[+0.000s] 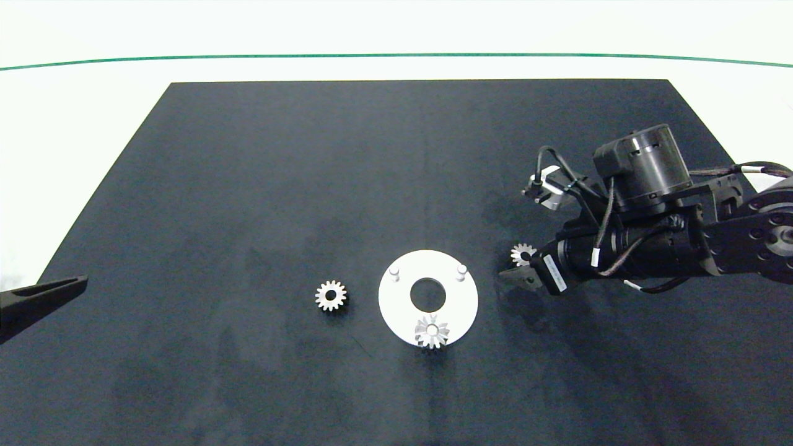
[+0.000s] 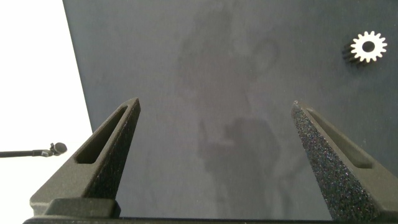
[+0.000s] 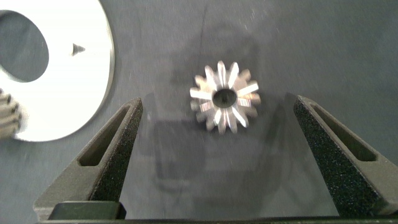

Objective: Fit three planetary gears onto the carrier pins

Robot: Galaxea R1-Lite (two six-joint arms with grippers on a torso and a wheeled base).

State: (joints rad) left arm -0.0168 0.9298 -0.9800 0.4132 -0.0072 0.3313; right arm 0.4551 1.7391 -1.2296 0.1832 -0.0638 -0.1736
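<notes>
Head view, nearest first: one gear sits on the white disc's lower pin; two pins bare. Left gripper wide, lower left. Right gripper wide around a gear, right of centre.

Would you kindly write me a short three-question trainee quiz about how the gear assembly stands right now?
1. How many planetary gears sit on the white disc?
2. True or false: the right gripper is shut on a gear.
3. Which is nearer the loose gear left of the disc: A, left gripper; B, right gripper?

Key: 1. One; two carrier pins are bare. 2. False; it is open around the gear on the mat. 3. A.
</notes>
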